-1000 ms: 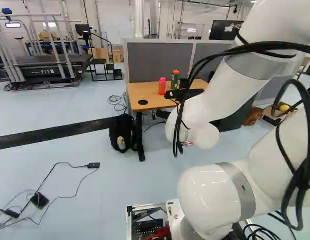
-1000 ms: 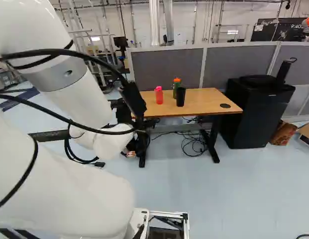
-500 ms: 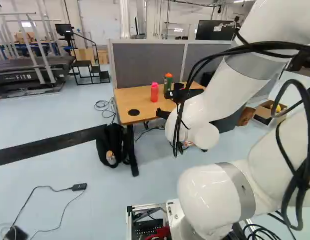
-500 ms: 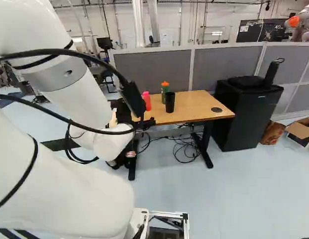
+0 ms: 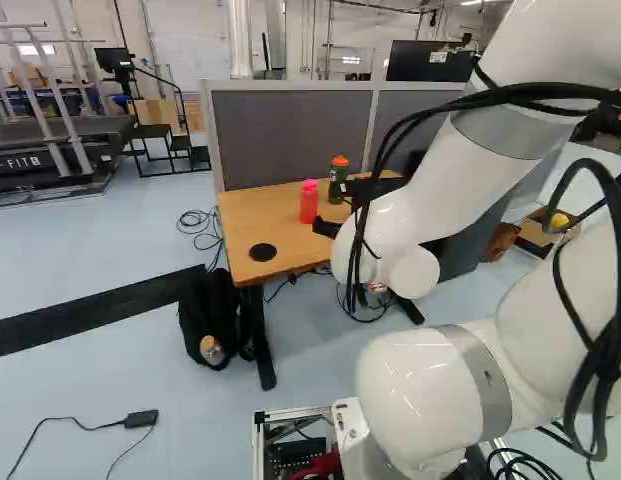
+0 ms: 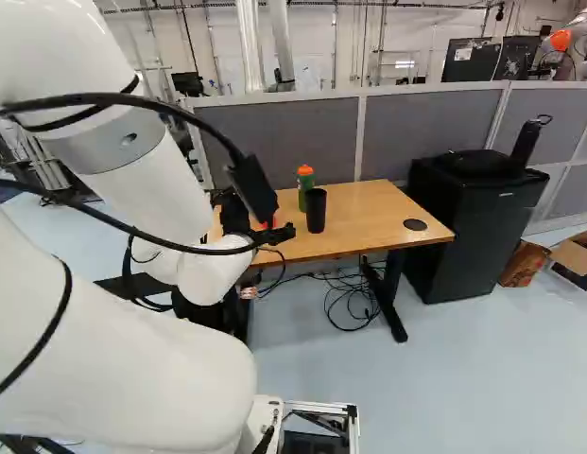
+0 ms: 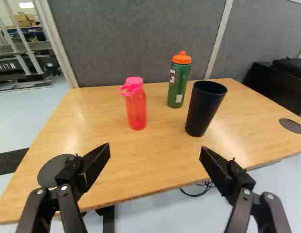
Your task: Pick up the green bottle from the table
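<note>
My gripper [image 5: 327, 228] shows in part beside the wooden table [image 5: 252, 222] in the left base view. In the wrist view the gripper [image 7: 155, 148] stands open before the near table edge, nothing between its fingers. The green bottle [image 7: 179, 82] with an orange cap stands upright toward the back of the table, ahead of the gripper and slightly to one side of its middle. It is also visible in the right base view as a green bottle [image 6: 305, 180], partly behind the black cup.
A black tumbler [image 7: 203, 109] stands close beside and nearer than the green bottle; a pink bottle [image 7: 135, 108] stands on its other side. Behind the table runs a grey partition [image 6: 274, 142]. A black cabinet [image 6: 473, 227] and a backpack [image 5: 205, 320] flank it. Another robot [image 6: 577, 47] is far back.
The base has moved closer to the table and turned somewhat; the table and bottles appear larger and further left in the base views. The arm holds its pose over its joint.
</note>
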Tool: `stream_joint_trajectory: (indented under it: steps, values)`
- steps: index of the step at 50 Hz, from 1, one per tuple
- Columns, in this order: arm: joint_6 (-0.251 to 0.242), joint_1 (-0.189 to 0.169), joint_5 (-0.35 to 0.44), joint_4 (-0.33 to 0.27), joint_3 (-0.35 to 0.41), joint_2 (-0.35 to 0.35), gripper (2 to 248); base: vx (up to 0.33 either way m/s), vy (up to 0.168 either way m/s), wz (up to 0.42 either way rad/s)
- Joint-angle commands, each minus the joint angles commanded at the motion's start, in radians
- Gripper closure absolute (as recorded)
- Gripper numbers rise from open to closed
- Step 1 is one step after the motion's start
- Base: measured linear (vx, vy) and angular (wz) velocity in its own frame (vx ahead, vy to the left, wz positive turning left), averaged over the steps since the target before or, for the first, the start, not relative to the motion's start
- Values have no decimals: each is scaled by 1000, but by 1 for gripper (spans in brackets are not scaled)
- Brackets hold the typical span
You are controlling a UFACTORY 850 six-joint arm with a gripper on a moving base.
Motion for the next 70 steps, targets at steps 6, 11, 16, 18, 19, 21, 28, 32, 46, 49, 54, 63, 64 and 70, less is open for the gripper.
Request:
stream_joint_trajectory:
  steps: [6, 11, 16, 18, 19, 21, 28, 32, 46, 49, 54, 63, 64, 70]
  values:
    - [0, 0, 0, 0, 0, 0, 3, 241, 0, -31]
    - [0, 0, 0, 0, -23, -27, 3, 122, 2, 14]
    - [0, 0, 0, 0, -32, -37, 3, 18, -3, -3]
    - [0, 0, 0, 0, -34, -37, 3, 0, 0, 0]
    - [0, -1, 0, 0, -35, -36, 3, 0, 0, 0]
    - [0, -1, 0, 0, -37, -34, 3, 0, 0, 0]
    - [0, -1, 0, 0, -41, -20, 3, 0, 0, 0]
    - [0, -1, 0, 0, -44, -11, 3, 0, 0, 0]
    - [0, -12, 0, 0, -63, 8, 3, 0, 0, 0]
    - [0, -18, 0, 0, -73, 5, 3, 0, 0, 0]
    - [0, -30, 0, 0, -94, -5, 3, 0, 0, 0]
    - [0, -51, 0, 0, -137, -29, 3, 0, 0, 0]
    - [0, -53, 0, 0, -142, -32, 3, 0, 0, 0]
    - [0, -67, 0, 0, -172, -50, 3, 0, 0, 0]
